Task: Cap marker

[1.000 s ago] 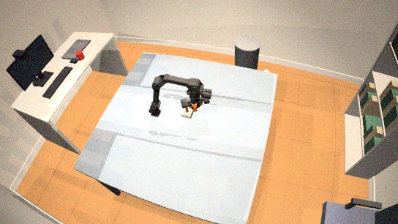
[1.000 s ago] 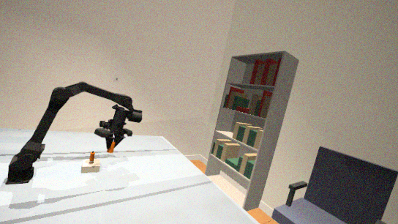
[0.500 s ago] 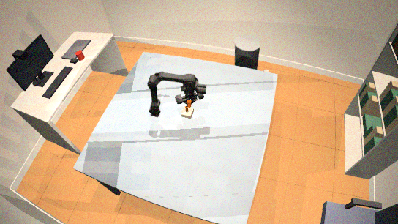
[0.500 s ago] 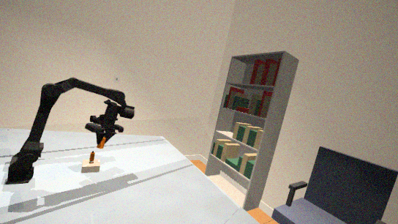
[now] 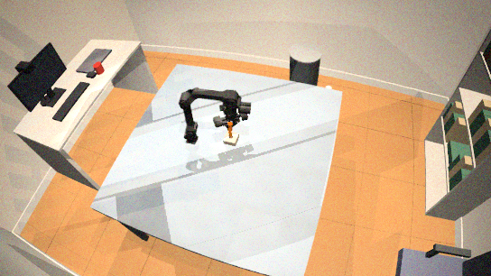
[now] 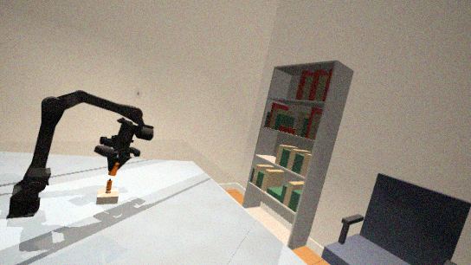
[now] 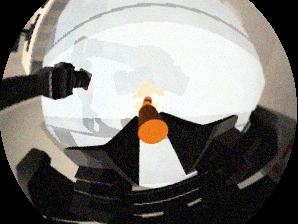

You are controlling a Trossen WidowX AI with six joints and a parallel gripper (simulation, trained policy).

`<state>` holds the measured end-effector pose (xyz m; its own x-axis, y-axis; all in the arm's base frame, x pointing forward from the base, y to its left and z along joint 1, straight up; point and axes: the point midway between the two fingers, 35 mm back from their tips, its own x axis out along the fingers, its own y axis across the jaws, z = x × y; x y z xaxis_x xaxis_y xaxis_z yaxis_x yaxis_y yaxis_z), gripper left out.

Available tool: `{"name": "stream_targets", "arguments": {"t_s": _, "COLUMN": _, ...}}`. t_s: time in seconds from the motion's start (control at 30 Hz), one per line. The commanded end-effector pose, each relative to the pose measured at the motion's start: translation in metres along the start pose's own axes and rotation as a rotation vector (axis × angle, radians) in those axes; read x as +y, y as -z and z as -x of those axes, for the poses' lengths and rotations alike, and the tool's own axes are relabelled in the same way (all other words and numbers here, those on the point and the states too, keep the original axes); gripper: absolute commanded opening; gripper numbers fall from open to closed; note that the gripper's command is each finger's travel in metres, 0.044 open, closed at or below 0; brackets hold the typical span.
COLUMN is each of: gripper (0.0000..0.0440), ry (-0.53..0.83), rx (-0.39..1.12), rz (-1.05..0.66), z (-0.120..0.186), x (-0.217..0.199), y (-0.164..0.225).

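The cap is orange and tilted, in the lower left of the exterior frame, just above the upright marker in its pale block. The claw is partly open, its fingers closed on the cap.

Gripper with orange cap further left, nearer marker.
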<state>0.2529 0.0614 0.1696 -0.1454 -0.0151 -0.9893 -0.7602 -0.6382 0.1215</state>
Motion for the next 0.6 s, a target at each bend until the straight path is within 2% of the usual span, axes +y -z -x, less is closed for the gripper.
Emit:
{"name": "stream_targets", "arguments": {"t_s": 0.0, "gripper": 0.0000, "ry": 0.003, "rx": 0.000, "rz": 0.013, "z": -0.005, "x": 0.000, "y": -0.002}}
{"name": "stream_targets", "arguments": {"t_s": 0.57, "gripper": 0.0000, "ry": -0.004, "rx": -0.009, "rz": 0.031, "z": -0.035, "x": 0.001, "y": -0.004}}
